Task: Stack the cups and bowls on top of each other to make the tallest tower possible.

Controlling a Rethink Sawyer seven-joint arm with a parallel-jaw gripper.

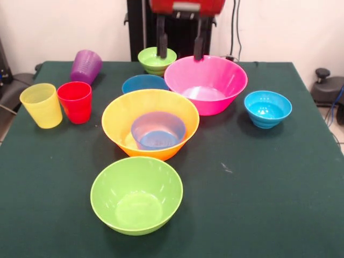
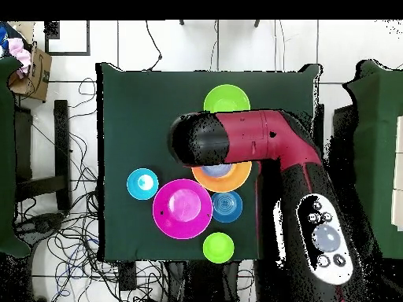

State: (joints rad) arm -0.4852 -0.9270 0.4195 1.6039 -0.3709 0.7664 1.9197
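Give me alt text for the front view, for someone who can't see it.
Plastic bowls and cups lie scattered, unstacked, on a dark green table, except one blue bowl nested inside the orange bowl. The open gripper hangs at the far edge above a small green bowl and the pink bowl. Yellow, red and purple cups sit left.

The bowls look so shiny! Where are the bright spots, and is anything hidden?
Front view: white glare inside the pink bowl and the light blue bowl. Overhead view: the arm covers part of the orange bowl.
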